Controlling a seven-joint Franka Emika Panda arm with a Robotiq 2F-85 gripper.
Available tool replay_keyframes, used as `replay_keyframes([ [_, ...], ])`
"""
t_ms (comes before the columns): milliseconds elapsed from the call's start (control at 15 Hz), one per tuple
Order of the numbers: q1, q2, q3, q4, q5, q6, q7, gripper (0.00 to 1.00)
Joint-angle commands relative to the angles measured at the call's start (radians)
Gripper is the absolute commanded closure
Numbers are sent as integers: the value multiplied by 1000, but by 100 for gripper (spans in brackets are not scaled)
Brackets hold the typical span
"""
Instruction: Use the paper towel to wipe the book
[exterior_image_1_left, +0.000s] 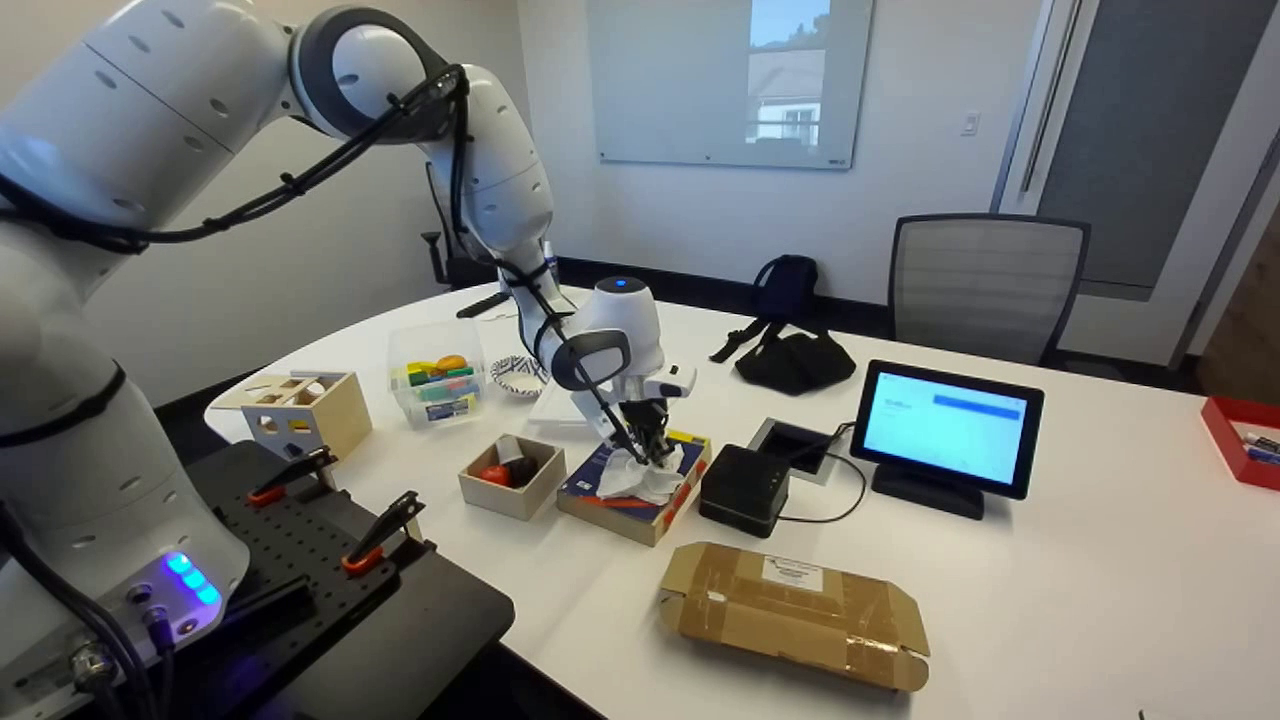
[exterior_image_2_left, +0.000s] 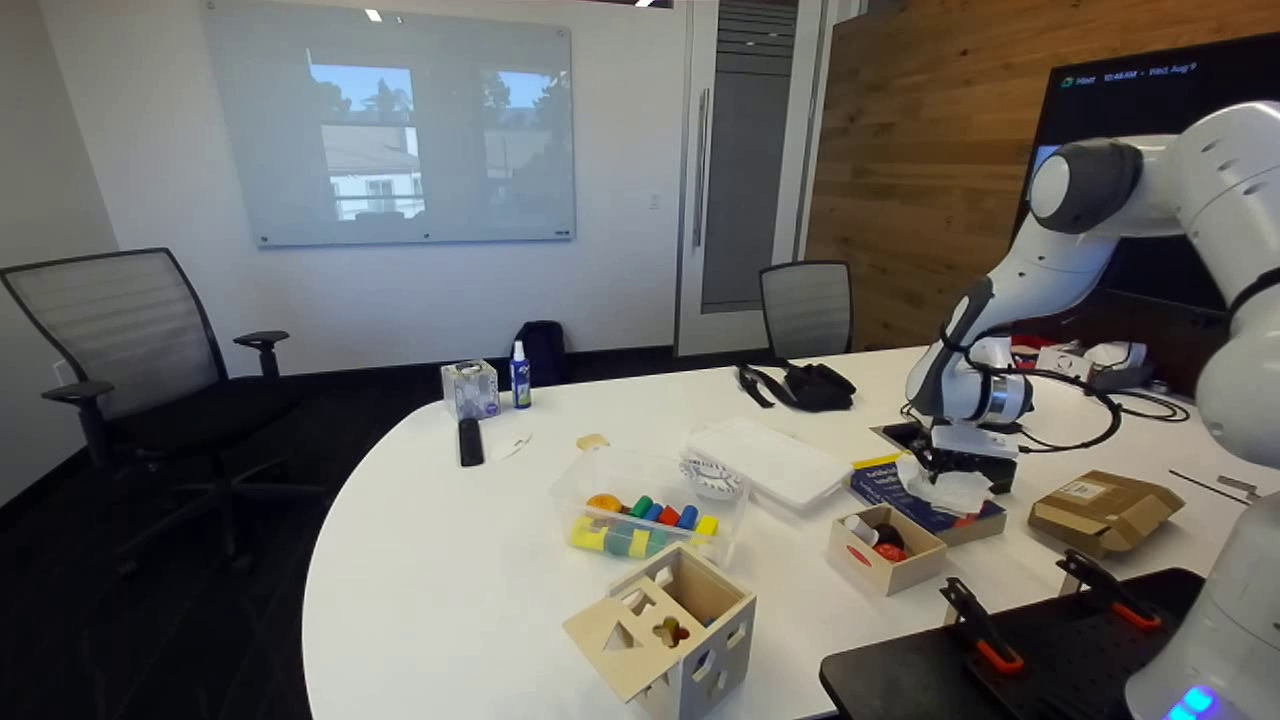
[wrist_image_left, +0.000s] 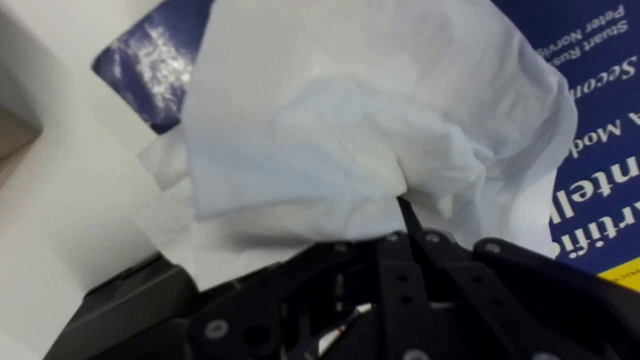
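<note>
The paper towel (exterior_image_1_left: 632, 484) is a white crumpled wad on top of the book (exterior_image_1_left: 590, 482). It also shows in an exterior view (exterior_image_2_left: 948, 490) and fills the middle of the wrist view (wrist_image_left: 350, 125). The book has a dark blue cover with white lettering in the wrist view (wrist_image_left: 600, 125) and lies flat on the table. My gripper (wrist_image_left: 406, 215) points down over the book, its fingers close together and pinching the towel. The towel drapes over part of the fingertips and hides them. The towel covers the middle of the book and reaches past one edge.
A small wooden box (exterior_image_1_left: 513, 490) with toy food stands beside the book. A black box (exterior_image_1_left: 742, 492) stands close on its other side. A tan package (exterior_image_1_left: 795, 622) lies nearer the front. A tablet (exterior_image_1_left: 945, 430), a clear bin (exterior_image_1_left: 437, 385) and a shape-sorter box (exterior_image_1_left: 305, 415) stand farther away.
</note>
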Motion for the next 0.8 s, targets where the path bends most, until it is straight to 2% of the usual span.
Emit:
replay_keyframes([
  [0, -70, -16, 107, -35, -5, -58, -88, 100],
  [400, -140, -22, 178, -30, 23, -257, -205, 100],
  [533, -120, -26, 149, -32, 32, -294, -196, 100],
  [733, -65, -46, 71, -48, 39, -301, -119, 100],
])
